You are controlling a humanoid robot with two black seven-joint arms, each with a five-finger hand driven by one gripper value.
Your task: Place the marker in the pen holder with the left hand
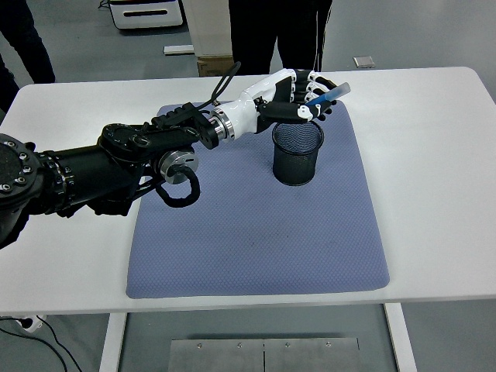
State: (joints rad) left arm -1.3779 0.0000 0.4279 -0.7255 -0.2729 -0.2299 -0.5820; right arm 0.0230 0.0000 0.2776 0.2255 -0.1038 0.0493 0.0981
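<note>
The scene is bright and evenly lit, with soft light that seems to fall from overhead. The white worktop (434, 178) reads clean and close to overexposed, yet it shows no hard glare. Shadows are faint and short: a soft dark patch sits on the blue mat (256, 232) just beside the pen holder (297, 153), and a diffuse shadow lies under the black left arm (101, 167). Small highlights gleam on the arm's metal rings and on the white shell of the left hand (298, 101). Focus is sharp across the frame, the mat's weave is visible, and no motion blur shows. The worktop's far edge bows slightly, hinting at mild lens distortion.
</note>
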